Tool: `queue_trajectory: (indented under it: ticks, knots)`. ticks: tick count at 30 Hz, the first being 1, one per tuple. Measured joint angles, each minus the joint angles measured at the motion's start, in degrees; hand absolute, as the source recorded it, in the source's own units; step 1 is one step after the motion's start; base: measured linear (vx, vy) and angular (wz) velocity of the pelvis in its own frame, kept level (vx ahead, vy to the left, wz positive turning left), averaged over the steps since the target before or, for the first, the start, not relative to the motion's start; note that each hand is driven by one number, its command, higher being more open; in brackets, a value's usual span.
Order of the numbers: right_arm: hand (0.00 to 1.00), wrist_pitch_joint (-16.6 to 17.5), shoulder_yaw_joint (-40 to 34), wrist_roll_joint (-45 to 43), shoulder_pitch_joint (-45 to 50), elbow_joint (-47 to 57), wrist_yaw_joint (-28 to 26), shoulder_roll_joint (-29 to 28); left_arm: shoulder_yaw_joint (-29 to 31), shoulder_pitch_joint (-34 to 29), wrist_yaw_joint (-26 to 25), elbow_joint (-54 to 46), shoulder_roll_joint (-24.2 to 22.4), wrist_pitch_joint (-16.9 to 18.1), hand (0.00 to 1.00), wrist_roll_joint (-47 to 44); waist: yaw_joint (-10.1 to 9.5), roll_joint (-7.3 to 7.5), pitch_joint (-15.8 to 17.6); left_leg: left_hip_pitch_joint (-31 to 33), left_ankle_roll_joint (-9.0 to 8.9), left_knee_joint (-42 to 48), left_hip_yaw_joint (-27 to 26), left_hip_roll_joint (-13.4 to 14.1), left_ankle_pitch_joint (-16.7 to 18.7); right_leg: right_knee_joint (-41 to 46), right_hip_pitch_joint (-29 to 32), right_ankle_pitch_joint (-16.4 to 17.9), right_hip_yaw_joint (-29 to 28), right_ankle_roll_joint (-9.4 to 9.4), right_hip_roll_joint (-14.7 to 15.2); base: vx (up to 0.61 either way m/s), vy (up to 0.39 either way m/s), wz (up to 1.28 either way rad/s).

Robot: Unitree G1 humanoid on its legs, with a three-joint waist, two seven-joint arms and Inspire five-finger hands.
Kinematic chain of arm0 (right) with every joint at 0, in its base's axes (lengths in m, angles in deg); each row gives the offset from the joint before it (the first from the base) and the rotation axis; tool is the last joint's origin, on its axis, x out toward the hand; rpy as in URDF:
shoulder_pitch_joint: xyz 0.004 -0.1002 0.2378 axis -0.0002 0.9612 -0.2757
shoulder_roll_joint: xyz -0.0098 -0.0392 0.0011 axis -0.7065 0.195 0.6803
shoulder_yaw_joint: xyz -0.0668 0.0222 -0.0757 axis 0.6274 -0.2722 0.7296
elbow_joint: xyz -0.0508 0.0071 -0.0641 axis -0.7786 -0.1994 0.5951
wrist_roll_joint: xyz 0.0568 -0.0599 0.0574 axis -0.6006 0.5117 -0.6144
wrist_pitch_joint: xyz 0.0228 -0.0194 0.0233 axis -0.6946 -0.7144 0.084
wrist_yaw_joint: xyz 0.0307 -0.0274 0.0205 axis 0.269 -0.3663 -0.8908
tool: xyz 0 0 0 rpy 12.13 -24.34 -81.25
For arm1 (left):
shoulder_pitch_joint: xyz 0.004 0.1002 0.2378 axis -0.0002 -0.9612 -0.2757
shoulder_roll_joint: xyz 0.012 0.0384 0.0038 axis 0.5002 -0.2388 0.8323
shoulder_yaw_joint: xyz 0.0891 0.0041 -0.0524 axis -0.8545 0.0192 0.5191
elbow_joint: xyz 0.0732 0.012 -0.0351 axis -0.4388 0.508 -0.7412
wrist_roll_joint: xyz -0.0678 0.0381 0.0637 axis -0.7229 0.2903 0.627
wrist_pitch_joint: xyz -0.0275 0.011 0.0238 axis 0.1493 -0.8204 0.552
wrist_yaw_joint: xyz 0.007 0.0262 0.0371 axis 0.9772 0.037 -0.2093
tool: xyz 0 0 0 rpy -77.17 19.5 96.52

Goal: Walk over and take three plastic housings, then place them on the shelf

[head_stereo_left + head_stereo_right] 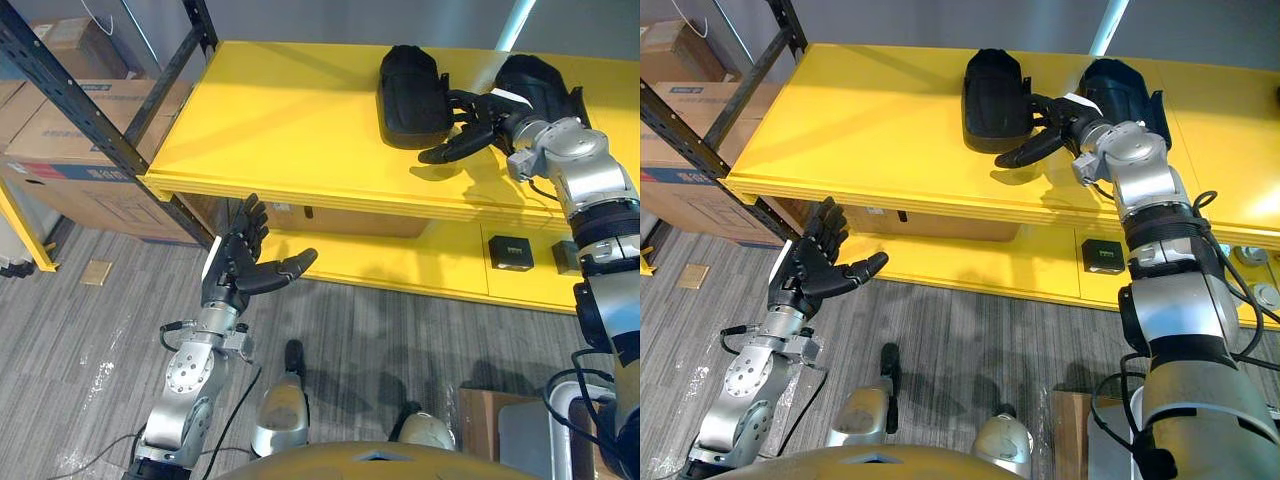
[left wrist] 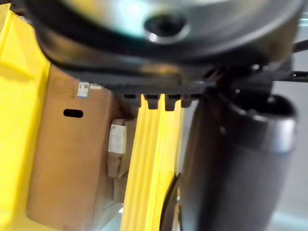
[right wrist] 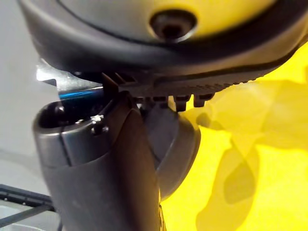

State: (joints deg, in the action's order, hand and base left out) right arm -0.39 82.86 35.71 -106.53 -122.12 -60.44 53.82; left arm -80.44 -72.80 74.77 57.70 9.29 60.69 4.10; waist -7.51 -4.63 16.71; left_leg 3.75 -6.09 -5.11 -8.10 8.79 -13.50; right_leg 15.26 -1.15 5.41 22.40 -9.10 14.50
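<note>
Reaching over the top level of the yellow shelf (image 1: 280,130), the R hand (image 1: 478,125) sits btwn the left plastic housing (image 1: 410,85) and the right plastic housing (image 1: 540,75). Its fingers are spread, thumb out, gripping nothing. Fingertips are right by the left plastic housing; can't tell if touching. L hand (image 1: 238,265) hangs near, below the shelf's front edge, open, palm inward, empty. Small black box (image 1: 511,250) on the lower level.

Top shelf (image 1: 280,120): left housing (image 1: 410,85) and right housing (image 1: 545,78), black, side by side, toward the right.
Lower shelf (image 1: 400,262): small black box (image 1: 511,251) lying flat.
</note>
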Motion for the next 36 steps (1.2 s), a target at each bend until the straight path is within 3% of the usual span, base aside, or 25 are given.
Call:
queue_trajectory:
  ticks: [17, 20, 22, 24, 27, 31, 36]
  knots:
    - [1.00, 0.6, 1.0, 0.1, -3.0, 0.0, -0.2, 0.0, 0.4, 0.9, -0.2, -0.2, -0.5, 0.0, 1.00, 0.0, 0.01, 0.74, 0.8, 0.0, 0.31, 0.1, 0.1, -0.3, -0.2, 0.0, -0.1, 0.1, 0.1, -0.10, 0.3, 0.00, -0.008, 0.00]
    - [1.00, 4.7, 1.3, 4.5, -3.2, 0.0, 1.4, 0.0, 0.4, 1.2, -0.2, -0.2, -0.5, 0.0, 1.00, 0.0, 0.16, 0.75, 0.8, 0.0, 0.32, 0.0, 0.1, -0.3, -0.3, 0.0, -0.2, 0.1, 0.2, -0.10, 0.3, 0.00, 0.000, 0.00]
    - [1.00, 10.1, 3.2, 14.1, -4.8, 0.2, 5.8, 0.5, 0.3, 0.8, -0.3, -0.2, -0.6, 0.1, 1.00, 0.0, 0.66, 0.75, 0.9, -0.1, 0.28, 0.0, 0.3, -0.3, -0.3, -0.3, -0.5, 0.0, 0.5, -0.20, 0.3, 0.00, -0.022, 0.04]
    - [1.00, 13.2, 4.8, 16.4, -5.4, 3.1, 8.0, 2.9, 0.3, 0.7, -0.4, -0.2, -1.4, 0.3, 1.00, 0.0, 0.87, 0.76, 1.1, -0.1, 0.29, 0.0, 0.6, -0.5, -0.3, -0.5, -0.9, 0.0, 1.0, -0.23, 0.3, 0.00, -0.004, 0.08]
    - [1.00, 15.0, 5.5, 16.4, -5.9, 12.9, 9.3, 6.1, 0.7, -0.3, -0.5, -0.8, -1.9, 1.6, 1.00, 0.0, 1.27, 0.75, 2.1, -0.2, 0.27, 0.1, 0.6, -0.5, -0.3, -0.6, -1.0, 0.0, 1.0, -0.25, 0.3, 0.00, 0.000, 0.01]
    - [1.00, 14.6, 7.9, 16.3, -5.9, 18.7, 7.2, 6.4, 0.8, -0.9, -0.4, -2.6, -1.9, 1.7, 1.00, 0.0, 1.51, 0.75, 2.1, -0.2, 0.21, 0.0, 0.5, -0.6, -0.2, -1.1, -1.1, -0.2, 1.0, -0.41, 0.3, 0.00, 0.000, 0.00]
    - [1.00, 11.9, 12.4, 18.3, -3.2, 18.5, 0.4, 6.4, 1.4, -0.7, -0.3, -4.4, -1.9, 1.7, 1.00, 0.1, 0.81, 0.74, 2.1, -0.2, 0.30, 0.0, 0.6, -1.0, -0.4, -1.6, -1.4, -0.3, 1.3, -0.66, 0.6, 0.01, -0.011, 0.03]
